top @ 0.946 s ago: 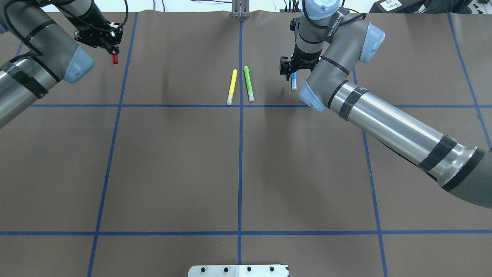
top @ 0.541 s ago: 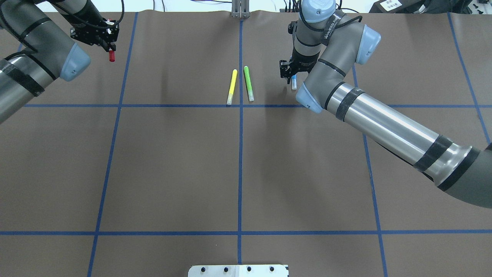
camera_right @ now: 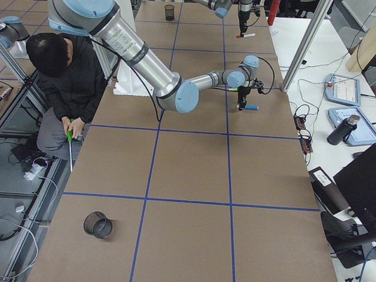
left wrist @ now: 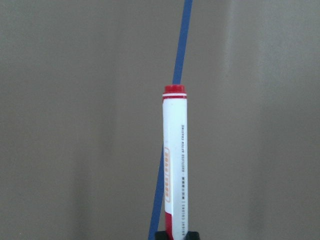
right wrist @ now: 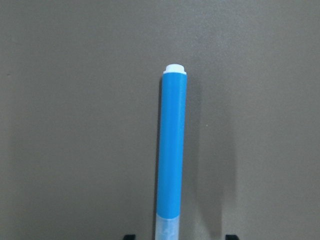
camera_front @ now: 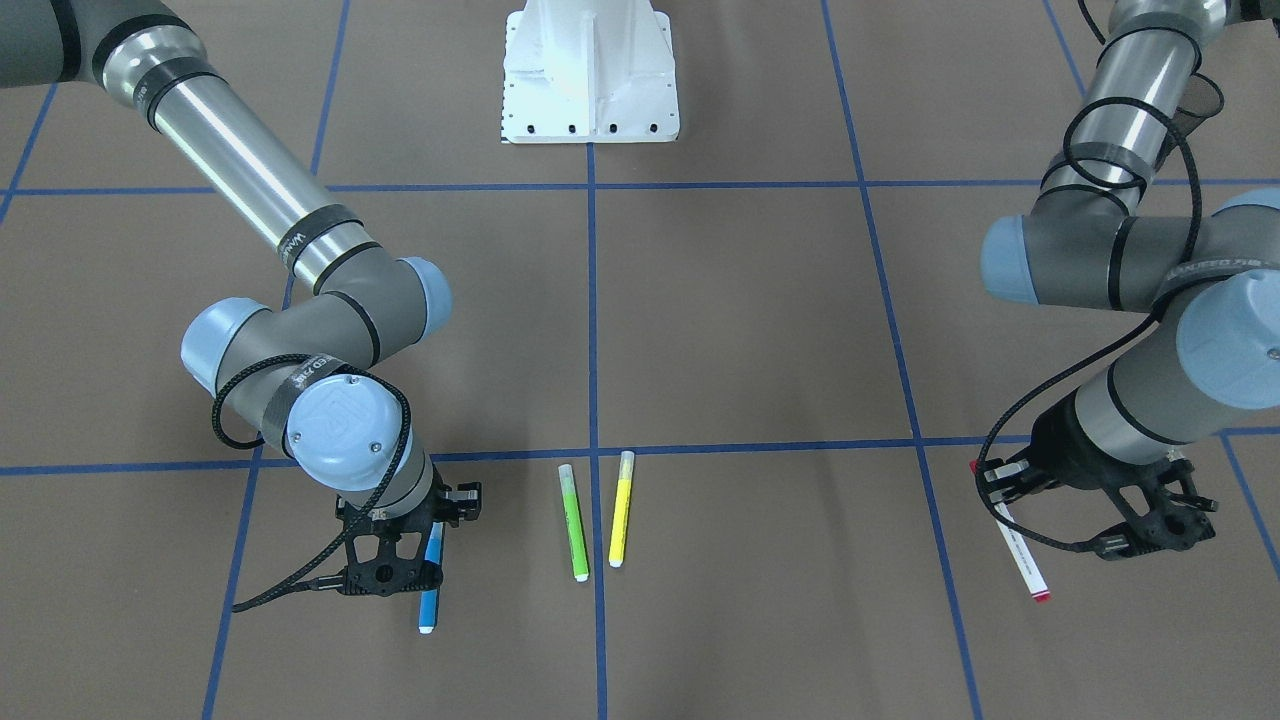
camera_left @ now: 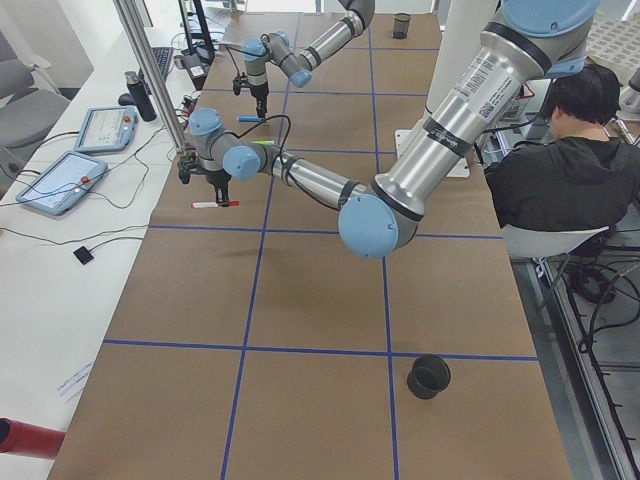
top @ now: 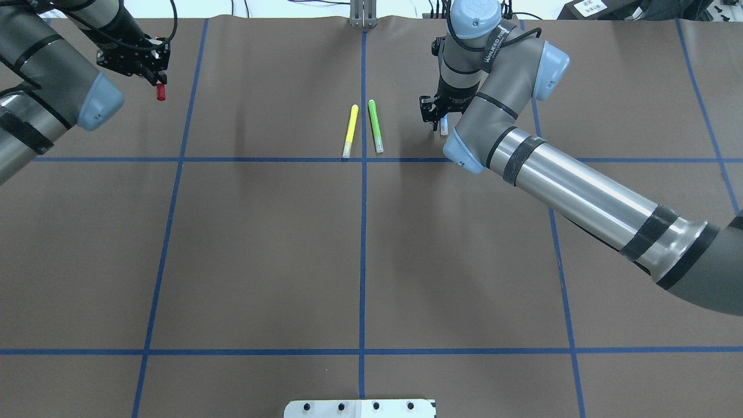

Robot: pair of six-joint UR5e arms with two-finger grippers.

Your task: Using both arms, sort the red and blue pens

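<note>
Comparing with the overhead view a moment before, the red pen [top: 160,92] is seen carried a little further toward the table's [top: 261,249] left far corner. It is pinched at its capped end by the closed left gripper [top: 157,80], and its barrel slants out over a blue tape line [left wrist: 181,50]. The blue pen [camera_front: 430,585] has not shifted. It lies flat just right of the green pen [top: 375,126], and more of it is now covered from above, so that only its pale cap shows. The right gripper [camera_front: 415,560] has been brought lower over it. In the right wrist view its fingers [right wrist: 129,236] stand spread on either side of the barrel, apart from it, so nothing is gripped there. The green pen and the yellow pen [top: 350,131] lie side by side, unmoved. A black cup [camera_left: 430,376] stands at the table's left end, well apart from the pens. Its contents cannot be made out.
</note>
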